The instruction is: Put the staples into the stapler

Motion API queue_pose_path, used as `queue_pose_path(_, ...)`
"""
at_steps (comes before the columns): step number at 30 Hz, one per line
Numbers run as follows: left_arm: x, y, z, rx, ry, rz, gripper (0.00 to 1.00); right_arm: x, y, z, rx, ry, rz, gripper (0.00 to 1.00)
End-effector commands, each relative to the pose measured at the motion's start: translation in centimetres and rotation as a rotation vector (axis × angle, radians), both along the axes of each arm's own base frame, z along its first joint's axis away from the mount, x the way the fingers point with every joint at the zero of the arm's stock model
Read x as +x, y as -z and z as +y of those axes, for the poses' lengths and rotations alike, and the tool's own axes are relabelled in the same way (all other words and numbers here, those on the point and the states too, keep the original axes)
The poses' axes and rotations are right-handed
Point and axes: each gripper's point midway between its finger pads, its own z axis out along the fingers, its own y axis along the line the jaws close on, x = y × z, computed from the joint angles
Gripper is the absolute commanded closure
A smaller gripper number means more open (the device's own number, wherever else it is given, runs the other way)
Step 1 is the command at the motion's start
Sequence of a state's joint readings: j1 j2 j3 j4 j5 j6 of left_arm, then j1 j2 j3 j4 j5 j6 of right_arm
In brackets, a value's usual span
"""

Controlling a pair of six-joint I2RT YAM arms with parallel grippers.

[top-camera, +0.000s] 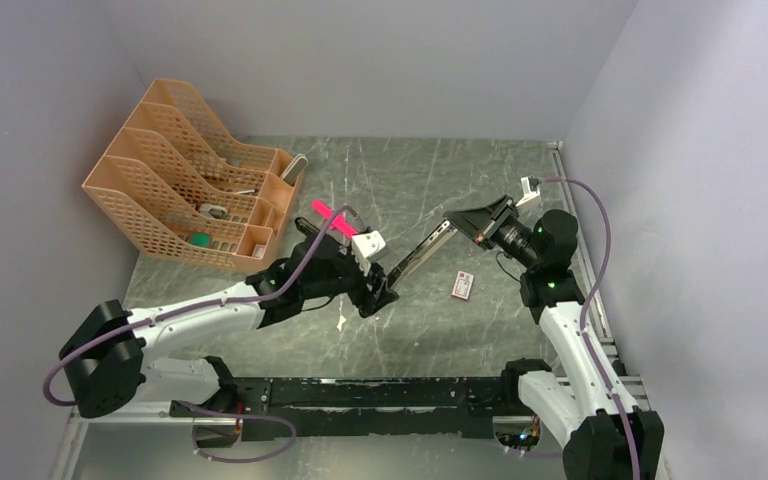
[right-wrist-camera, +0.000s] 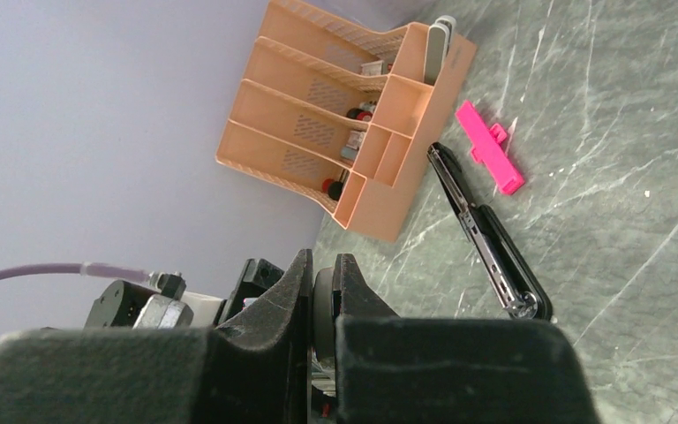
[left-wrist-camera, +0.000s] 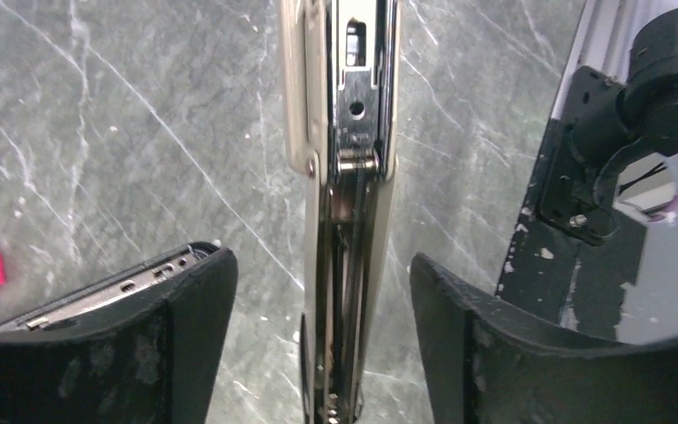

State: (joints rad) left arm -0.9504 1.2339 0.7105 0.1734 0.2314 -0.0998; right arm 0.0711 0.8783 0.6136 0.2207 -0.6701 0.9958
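The stapler [top-camera: 422, 248] is held open above the centre of the bench [top-camera: 440, 170], its rail straddled, untouched, by the released left fingers [left-wrist-camera: 185, 344]. The right fingers [right-wrist-camera: 274, 305] are clenched on the stapler's end. Next, a strip is judged needed from the staples box [top-camera: 463, 285] at four o'clock. The surface is veined grey-green stone, the walls [top-camera: 360, 60] pale lilac.

stapler [top-camera: 425, 248] held above mid-table, orange organizer [top-camera: 175, 190] far left

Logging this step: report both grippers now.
Left gripper: open, either side of the stapler.
Right gripper: shut on the stapler's end.
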Motion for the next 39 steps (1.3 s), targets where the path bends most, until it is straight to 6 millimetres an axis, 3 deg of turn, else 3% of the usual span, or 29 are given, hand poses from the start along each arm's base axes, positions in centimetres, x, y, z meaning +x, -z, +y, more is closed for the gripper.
queue_pose_path(1, 0.6, -2.2, -1.7, -0.039, 0.033, -0.053, 0.35, -0.6, -2.2, 0.3, 0.053, -0.03, -0.052, 1.0)
queue_pose_path(8, 0.8, -1.8, -1.5, -0.015, 0.017, -0.041, 0.86, -0.3, -1.6, -0.1, 0.035, 0.005, -0.038, 1.0)
queue_pose_path(10, 0.8, -2.2, -1.1, -0.015, 0.003, -0.045, 0.93, -0.2, -1.5, -0.5, 0.013, 0.039, -0.041, 1.0)
queue_pose_path(12, 0.8, -2.8, -0.4, -0.018, -0.017, -0.052, 0.93, 0.2, -1.2, -1.3, -0.039, 0.089, -0.047, 0.98)
queue_pose_path(18, 0.0, -4.8, 2.2, 0.021, -0.062, -0.056, 0.93, 0.6, -1.3, -4.0, -0.232, 0.237, -0.083, 0.58)
queue_pose_path(22, -1.1, -5.1, 3.5, 0.062, -0.039, -0.044, 0.93, 0.6, -1.7, -5.3, -0.294, 0.299, -0.102, 0.45)
queue_pose_path(31, -2.3, -4.6, 6.2, 0.172, -0.012, -0.078, 0.93, 0.0, -3.8, -6.0, -0.37, 0.333, -0.265, 0.4)
queue_pose_path(36, -2.5, -4.6, 6.6, 0.199, 0.022, -0.111, 0.93, -1.5, -6.0, -3.1, -0.365, 0.153, -0.49, 0.41)
queue_pose_path(39, -2.8, -4.5, 6.5, 0.221, 0.067, -0.132, 0.93, -2.7, -6.0, -0.8, -0.342, 0.0, -0.572, 0.41)
